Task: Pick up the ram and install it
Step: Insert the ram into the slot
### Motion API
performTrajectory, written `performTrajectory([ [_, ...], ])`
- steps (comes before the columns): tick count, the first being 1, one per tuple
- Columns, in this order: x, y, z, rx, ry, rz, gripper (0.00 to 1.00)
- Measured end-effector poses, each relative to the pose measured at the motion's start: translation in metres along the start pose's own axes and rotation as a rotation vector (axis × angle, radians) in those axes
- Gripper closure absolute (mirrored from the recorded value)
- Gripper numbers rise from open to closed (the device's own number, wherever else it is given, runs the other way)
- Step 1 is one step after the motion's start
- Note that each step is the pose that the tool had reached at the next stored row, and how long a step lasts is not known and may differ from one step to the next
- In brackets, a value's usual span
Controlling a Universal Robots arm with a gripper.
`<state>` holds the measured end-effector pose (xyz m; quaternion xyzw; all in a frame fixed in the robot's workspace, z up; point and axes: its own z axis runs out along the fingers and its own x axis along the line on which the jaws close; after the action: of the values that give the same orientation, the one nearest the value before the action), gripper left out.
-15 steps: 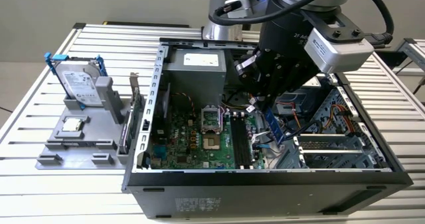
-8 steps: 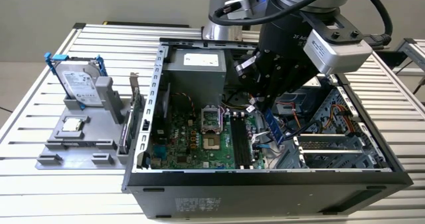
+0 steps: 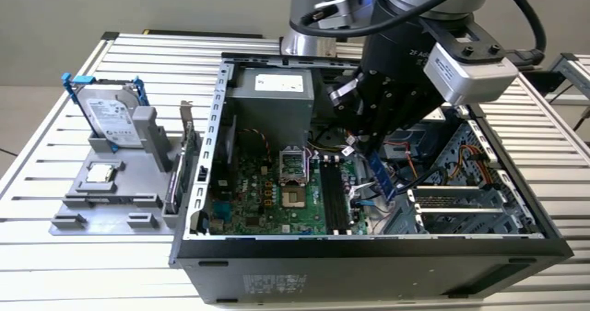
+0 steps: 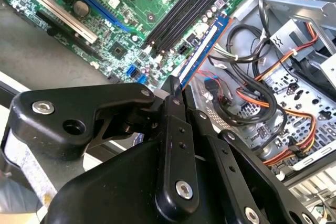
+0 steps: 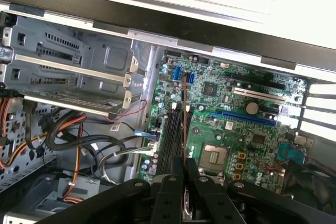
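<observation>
The ram is a narrow blue stick, and my gripper is shut on its upper end inside the open computer case. It hangs tilted over the motherboard's edge, just to the exterior view's right of the black memory slots. In the second wrist view the ram reaches out from the fingertips, roughly parallel to the slots and not seated in them. In the first wrist view the ram shows edge-on beside the slots, above the gripper.
A tangle of cables and drive bays lies on the exterior view's right of the ram. The processor socket and power supply sit to its left. Outside the case, a grey fixture holds a hard drive, a processor chip and an expansion card.
</observation>
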<state>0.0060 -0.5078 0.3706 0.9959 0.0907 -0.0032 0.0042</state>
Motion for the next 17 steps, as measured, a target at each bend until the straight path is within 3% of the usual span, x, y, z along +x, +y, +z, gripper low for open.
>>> performTrajectory([
  [7,0.0049,-0.0012,0.0013,0.0,0.0,0.002,1.0],
  [17,0.0096,-0.0085,0.0029,0.0,-0.0001,0.004,1.0],
])
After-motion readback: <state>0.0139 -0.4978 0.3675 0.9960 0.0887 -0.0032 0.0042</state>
